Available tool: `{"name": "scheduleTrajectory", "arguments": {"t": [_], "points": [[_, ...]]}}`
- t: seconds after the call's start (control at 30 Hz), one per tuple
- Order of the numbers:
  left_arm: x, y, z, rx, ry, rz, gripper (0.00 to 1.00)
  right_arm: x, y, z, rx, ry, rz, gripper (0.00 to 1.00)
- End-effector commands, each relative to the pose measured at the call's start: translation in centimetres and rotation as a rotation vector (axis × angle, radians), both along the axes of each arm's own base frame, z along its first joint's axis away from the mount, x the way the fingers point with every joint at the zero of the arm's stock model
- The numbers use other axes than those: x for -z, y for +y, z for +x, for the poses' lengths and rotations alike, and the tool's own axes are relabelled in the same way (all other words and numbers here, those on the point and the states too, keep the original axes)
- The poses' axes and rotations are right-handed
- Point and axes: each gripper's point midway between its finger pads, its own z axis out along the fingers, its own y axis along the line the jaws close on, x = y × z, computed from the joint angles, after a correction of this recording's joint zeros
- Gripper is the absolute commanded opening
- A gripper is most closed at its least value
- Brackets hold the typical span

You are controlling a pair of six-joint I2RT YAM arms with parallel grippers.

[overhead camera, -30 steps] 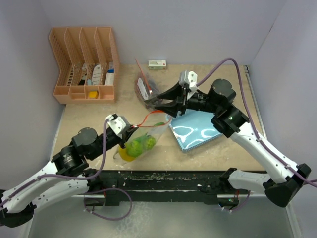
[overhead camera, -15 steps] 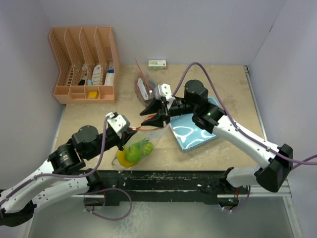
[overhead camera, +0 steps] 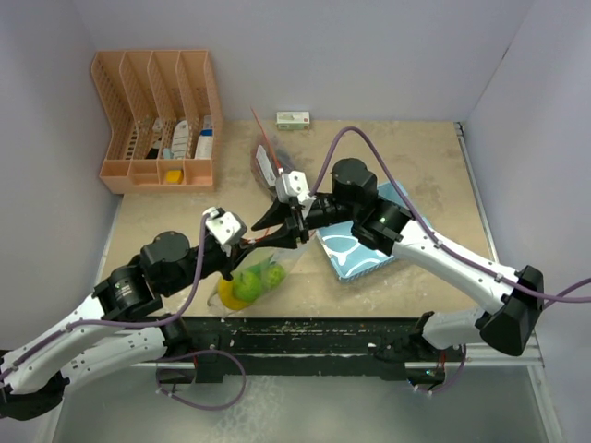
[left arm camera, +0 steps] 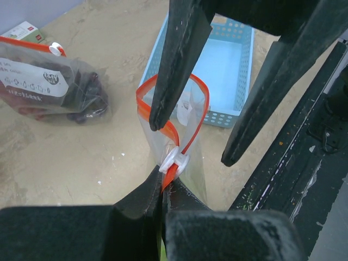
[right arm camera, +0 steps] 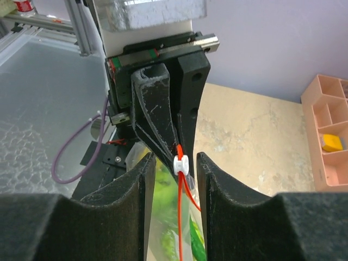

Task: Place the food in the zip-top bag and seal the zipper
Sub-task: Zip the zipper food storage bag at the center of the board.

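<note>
The zip-top bag [overhead camera: 268,263] hangs tilted above the table's front, with round green food [overhead camera: 265,274] and a yellow piece [overhead camera: 231,293] inside. My left gripper [left arm camera: 163,187] is shut on the end of the orange-red zipper [left arm camera: 191,117], just below its white slider [left arm camera: 175,160]. My right gripper [right arm camera: 175,157] comes from the right and stands open, one finger on each side of the slider [right arm camera: 180,165], with small gaps on both sides. In the top view the right gripper [overhead camera: 275,224] meets the left gripper [overhead camera: 244,245] at the bag's mouth, which gapes open beyond the slider.
A light-blue basket [overhead camera: 365,247] lies right of the bag, under my right arm. A second clear bag with dark contents [overhead camera: 272,171] lies behind. A peach organizer [overhead camera: 157,120] stands at the back left and a small box [overhead camera: 293,118] at the back wall.
My right arm swung left from above the basket to the bag's mouth, and its jaws narrowed around the slider. The left gripper kept hold of the bag, which moved a little.
</note>
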Motion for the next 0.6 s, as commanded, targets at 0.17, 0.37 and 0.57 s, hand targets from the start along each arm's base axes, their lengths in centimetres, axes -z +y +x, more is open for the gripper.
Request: {"name": "scheduleTrajectory", "arguments": {"t": [0.17, 0.37, 0.57], "points": [[-3.6, 0.2, 0.1, -0.021, -0.044, -0.096, 0.0, -0.1, 1.0, 1.0, 0.031, -0.032, -0.01, 0.38], [-3.6, 0.2, 0.2, -0.021, -0.048, -0.093, 0.0, -0.1, 1.2, 1.3, 0.04, -0.033, -0.013, 0.38], [-3.3, 0.0, 0.3, -0.02, -0.042, -0.086, 0.0, -0.1, 1.3, 1.2, 0.035, -0.029, -0.013, 0.3]]}}
